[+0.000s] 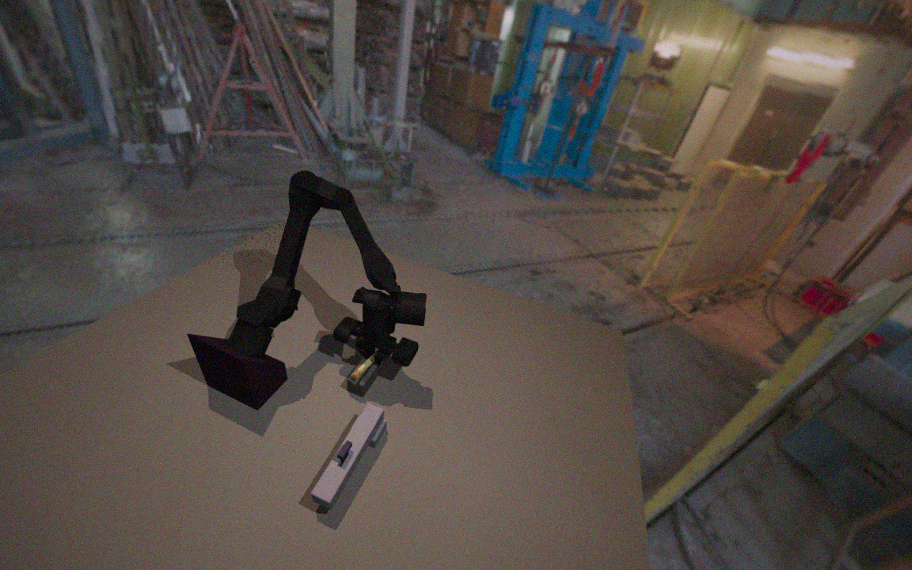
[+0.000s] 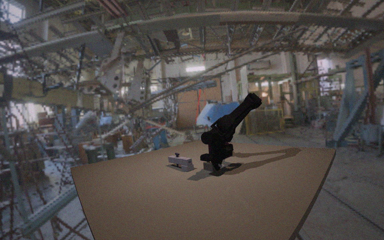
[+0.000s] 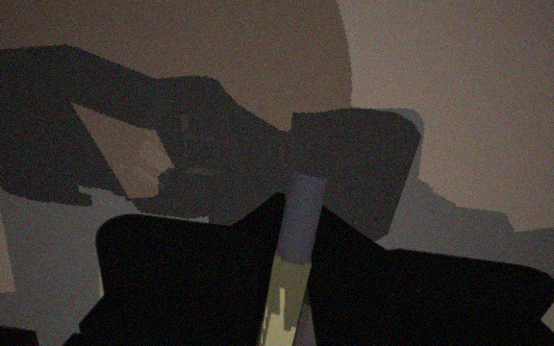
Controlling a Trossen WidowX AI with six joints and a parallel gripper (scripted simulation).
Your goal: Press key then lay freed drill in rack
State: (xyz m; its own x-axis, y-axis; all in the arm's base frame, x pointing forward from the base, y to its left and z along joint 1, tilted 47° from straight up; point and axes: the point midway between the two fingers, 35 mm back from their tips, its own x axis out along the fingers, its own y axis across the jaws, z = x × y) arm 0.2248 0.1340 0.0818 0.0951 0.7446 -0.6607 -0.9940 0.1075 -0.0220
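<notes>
The black arm [image 2: 230, 120] slants up from the hand [image 2: 217, 167] toward the upper right, its outline dark. The hand points down at the counter [image 2: 187, 202], its tip beside a small grey block [image 2: 209, 166] that it partly covers. To the left, nearer the counter's left corner than its right one, a pale bar [image 2: 180, 161] has a dark knob [image 2: 177, 154] on top. The bar and the block are apart. Shadows stretch from the hand toward the counter's right corner. What the hand grips is hidden.
</notes>
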